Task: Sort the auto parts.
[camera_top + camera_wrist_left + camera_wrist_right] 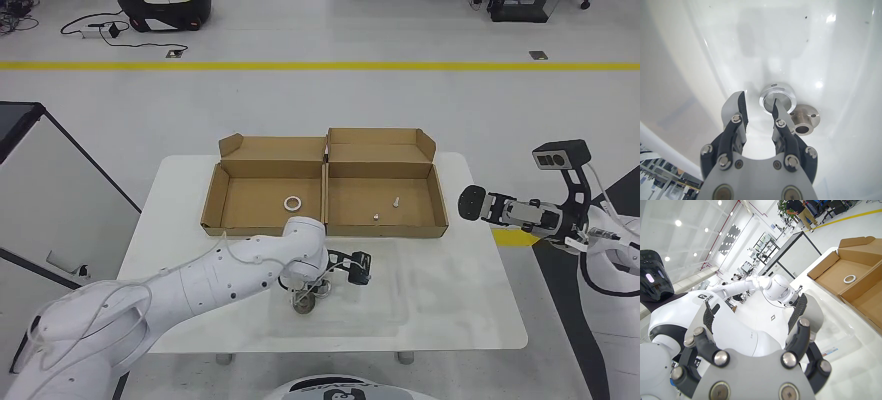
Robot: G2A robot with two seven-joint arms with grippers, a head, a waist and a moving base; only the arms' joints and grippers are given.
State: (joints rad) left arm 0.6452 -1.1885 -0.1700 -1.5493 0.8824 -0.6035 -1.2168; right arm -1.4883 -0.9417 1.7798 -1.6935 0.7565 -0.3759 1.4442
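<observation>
A silver ring collar [777, 90] and a flanged metal hub [805, 121] lie touching each other in a shallow white tray [715, 47]. My left gripper [758, 96] is open and low over them. One finger [776, 108] dips inside the collar's bore and the other finger [742, 106] stands outside it, with empty tray between. From above, the left gripper [305, 296] is near the table's front middle, over the parts. My right gripper [468, 203] hangs open and empty off the table's right edge; in its own view it is the right gripper [755, 302].
Two open cardboard boxes stand side by side at the back. The left box [212, 195] holds a white ring [293, 202]; the right box [437, 190] holds two small light parts [398, 199]. The tray [400, 290] covers the table's front middle.
</observation>
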